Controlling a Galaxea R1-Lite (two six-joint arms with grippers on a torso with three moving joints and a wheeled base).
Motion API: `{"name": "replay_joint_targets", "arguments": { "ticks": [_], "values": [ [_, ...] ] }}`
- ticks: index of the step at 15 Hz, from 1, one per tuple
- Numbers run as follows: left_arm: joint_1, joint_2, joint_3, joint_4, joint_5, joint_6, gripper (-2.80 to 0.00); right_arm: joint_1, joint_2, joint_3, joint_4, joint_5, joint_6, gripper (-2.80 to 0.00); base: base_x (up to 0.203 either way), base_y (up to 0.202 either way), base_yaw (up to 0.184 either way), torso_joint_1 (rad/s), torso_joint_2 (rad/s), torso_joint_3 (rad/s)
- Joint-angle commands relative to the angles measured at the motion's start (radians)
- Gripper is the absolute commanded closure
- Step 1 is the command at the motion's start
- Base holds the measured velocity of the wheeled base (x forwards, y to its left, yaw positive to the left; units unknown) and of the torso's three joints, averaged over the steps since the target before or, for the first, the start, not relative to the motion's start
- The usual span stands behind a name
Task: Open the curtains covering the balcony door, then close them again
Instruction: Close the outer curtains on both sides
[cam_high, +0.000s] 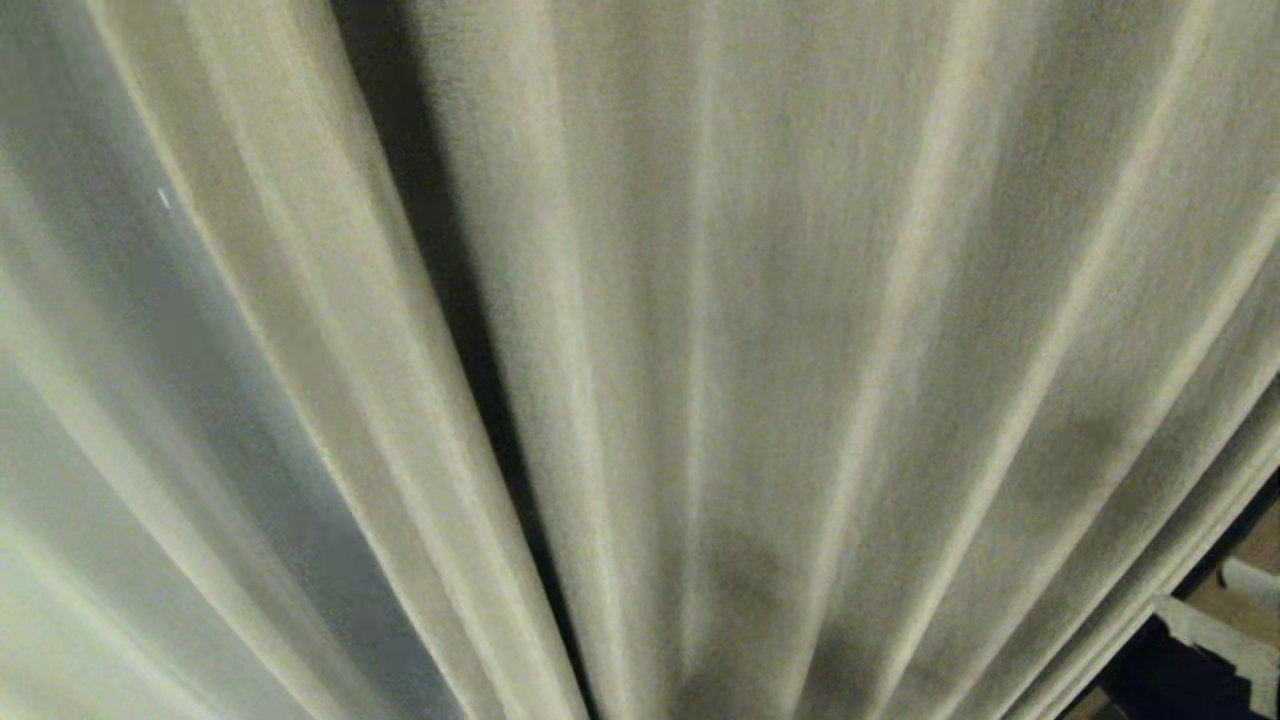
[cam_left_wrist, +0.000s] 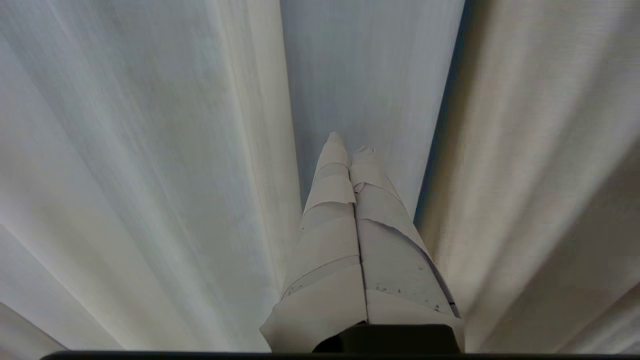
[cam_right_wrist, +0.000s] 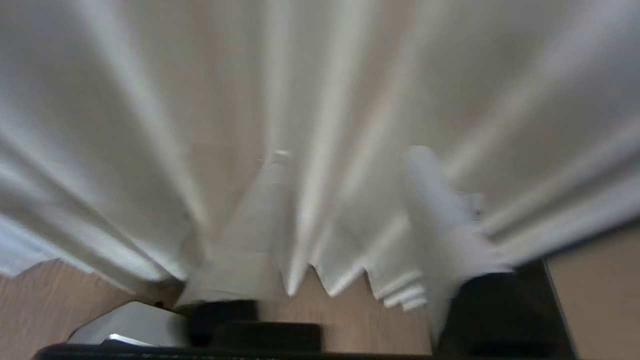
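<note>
The cream curtains (cam_high: 780, 330) fill the head view in long pleats, with a dark slit (cam_high: 430, 220) between two panels. The balcony door is hidden behind them. My left gripper (cam_left_wrist: 351, 142) is shut with nothing in it, its white-wrapped fingers (cam_left_wrist: 330, 235) pointing at a pale fold of the curtains (cam_left_wrist: 140, 150). My right gripper (cam_right_wrist: 348, 152) is low by the curtains' hem (cam_right_wrist: 350, 280); it is blurred and its fingers stand apart. Whether fabric lies between them I cannot tell. White-wrapped fingers (cam_high: 1215, 630) also show past the curtains' edge at the head view's lower right corner.
A wooden floor (cam_right_wrist: 595, 295) shows under the hem in the right wrist view. A pale grey part of the robot (cam_right_wrist: 125, 325) sits at the near edge there. A dark patch (cam_high: 1160, 680) lies beyond the curtain's right edge in the head view.
</note>
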Motion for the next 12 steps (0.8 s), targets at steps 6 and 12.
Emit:
{"name": "replay_joint_targets", "arguments": {
  "ticks": [6, 12],
  "values": [
    [0.000, 0.000, 0.000, -0.001, 0.000, -0.001, 0.00, -0.091, -0.275, 0.156, 0.019, -0.069, 0.012, 0.00, 0.000, 0.000, 0.000, 0.000, 0.00, 0.000],
    [0.000, 0.000, 0.000, -0.001, 0.000, -0.002, 0.00, -0.209, -0.557, 0.225, 0.181, 0.058, 0.012, 0.00, 0.000, 0.000, 0.000, 0.000, 0.00, 0.000]
  ]
}}
